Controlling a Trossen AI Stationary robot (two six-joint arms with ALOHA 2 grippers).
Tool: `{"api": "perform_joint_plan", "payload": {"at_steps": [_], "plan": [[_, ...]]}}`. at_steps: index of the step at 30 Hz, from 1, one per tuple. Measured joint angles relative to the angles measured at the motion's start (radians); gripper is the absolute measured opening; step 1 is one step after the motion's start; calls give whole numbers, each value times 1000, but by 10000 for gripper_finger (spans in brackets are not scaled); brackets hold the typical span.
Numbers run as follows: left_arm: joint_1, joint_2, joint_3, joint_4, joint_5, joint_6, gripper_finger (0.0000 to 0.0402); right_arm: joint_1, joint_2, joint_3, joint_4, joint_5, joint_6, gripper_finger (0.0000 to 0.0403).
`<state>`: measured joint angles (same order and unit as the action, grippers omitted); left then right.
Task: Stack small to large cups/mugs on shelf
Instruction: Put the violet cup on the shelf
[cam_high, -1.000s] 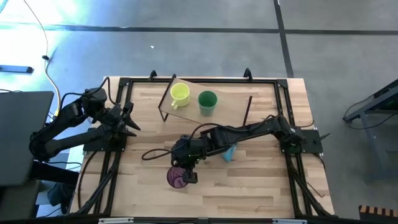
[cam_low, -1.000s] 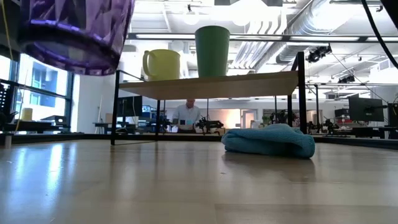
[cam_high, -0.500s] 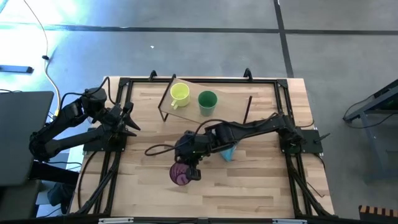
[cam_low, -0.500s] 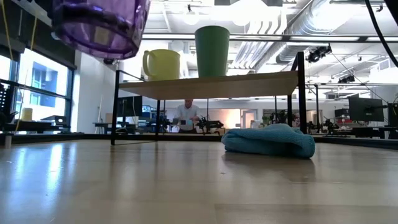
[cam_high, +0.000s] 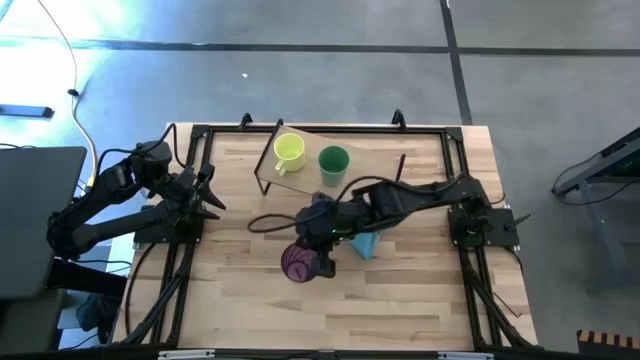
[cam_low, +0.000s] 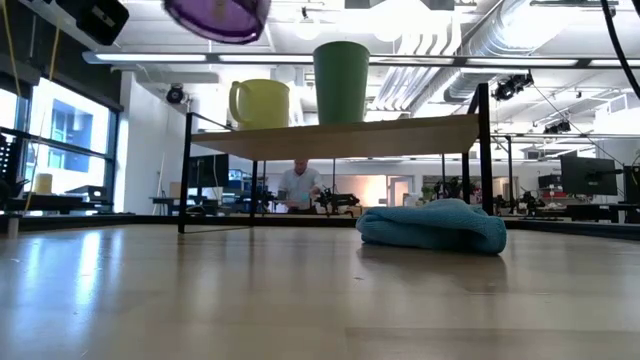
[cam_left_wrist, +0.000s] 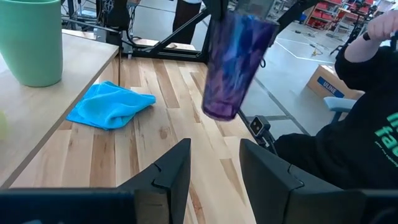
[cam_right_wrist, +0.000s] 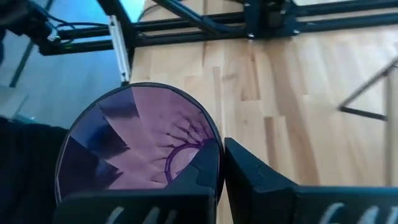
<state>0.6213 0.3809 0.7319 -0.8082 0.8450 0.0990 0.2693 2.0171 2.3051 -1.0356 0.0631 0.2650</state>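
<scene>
Aloft, right gripper (cam_high: 318, 262) grips tumbler (cam_high: 298, 263) (seemingly).

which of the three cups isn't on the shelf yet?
The purple tumbler: the right tool holds it above the table. The yellow mug and green cup stand on the shelf.

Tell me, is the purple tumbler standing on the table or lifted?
Lifted. The purple tumbler hangs clear above the table, its rim pinched by the right gripper; in the low view nothing is beneath it.

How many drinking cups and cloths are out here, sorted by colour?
Yellow mug: 1
Green cup: 1
Purple tumbler: 1
Blue cloth: 1
Total: 4
</scene>
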Motion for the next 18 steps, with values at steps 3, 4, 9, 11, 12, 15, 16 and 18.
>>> {"api": "perform_joint_plan", "payload": {"at_steps": [3, 4, 9, 11, 12, 15, 16, 18], "plan": [[0, 0, 0, 0, 0, 0, 127, -1, -26, 0, -33, 23, 13, 0], [0, 0, 0, 0, 0, 0, 127, -1, -33, 0, -41, 35, 19, 0], [0, 0, 0, 0, 0, 0, 127, -1, -70, 0, -85, 76, 40, 0], [0, 0, 0, 0, 0, 0, 127, -1, -82, 0, -107, 88, 49, 0], [0, 0, 0, 0, 0, 0, 127, -3, -85, 0, -114, 89, 50, 0], [0, 0, 0, 0, 0, 0, 127, -7, -96, 0, -151, 94, 63, 0], [0, 0, 0, 0, 0, 0, 127, -9, -100, 0, -167, 102, 75, 0], [0, 0, 0, 0, 0, -1, 127, -12, -107, 0, -204, 123, 100, 0]]}}
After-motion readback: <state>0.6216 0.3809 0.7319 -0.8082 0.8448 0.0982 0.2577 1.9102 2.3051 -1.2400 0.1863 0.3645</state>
